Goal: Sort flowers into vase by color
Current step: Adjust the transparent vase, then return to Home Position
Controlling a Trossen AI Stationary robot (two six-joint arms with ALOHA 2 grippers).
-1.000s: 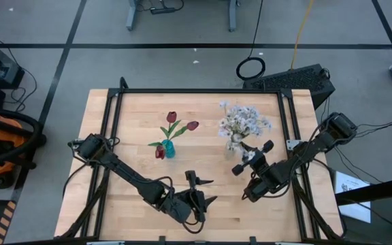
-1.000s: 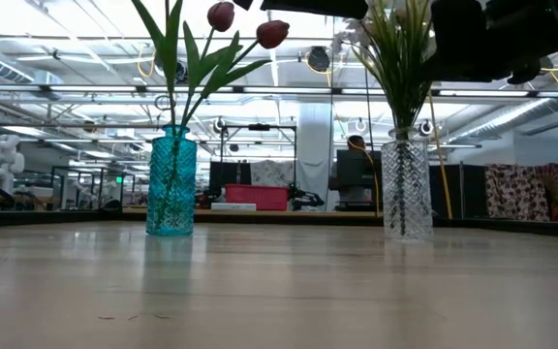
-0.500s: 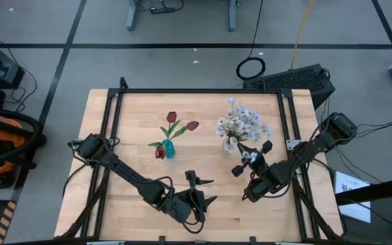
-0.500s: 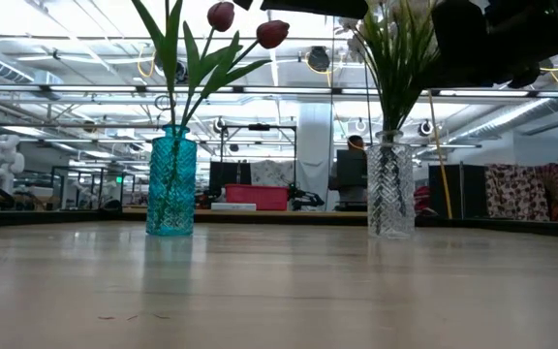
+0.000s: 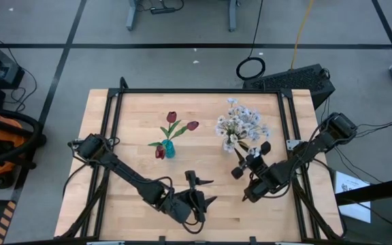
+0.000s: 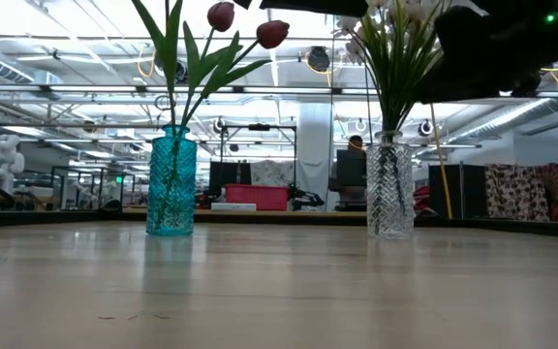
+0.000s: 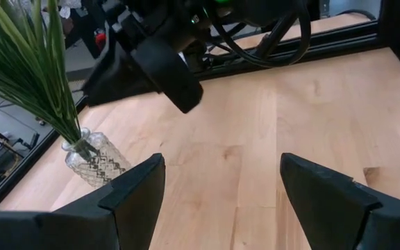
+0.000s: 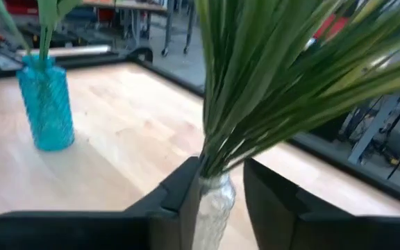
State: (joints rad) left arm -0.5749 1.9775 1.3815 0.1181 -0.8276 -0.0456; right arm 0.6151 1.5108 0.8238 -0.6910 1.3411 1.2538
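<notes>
Straddling the bundled green stems just above the clear cut-glass vase [image 8: 212, 208], the right gripper [image 8: 221, 182] stands with its two dark fingers [image 8: 176, 194] narrowly parted; in the right wrist view a finger sits on each side of the vase's neck, and whether they touch the stems I cannot tell. The spray of small white and pale-blue flowers [image 5: 242, 125] rises from that vase on the right half of the wooden table [image 5: 131, 116], lying just beyond the gripper toward the table's far edge, its long axis upright. The right arm is much the nearer to it. The dark red tulip-like flowers [image 5: 172, 117] stand well apart in the turquoise ribbed glass vase [image 6: 171, 180] at centre-left. The left gripper [image 5: 197, 192] waits near the front edge, spread wide and empty.

The low view shows both vases standing upright on the table, the clear one of which the overhead view hides beneath blossoms; the overhead view alone shows both arms' positions. Sorting looks complete, so I judge a straight retreat comes next.
</notes>
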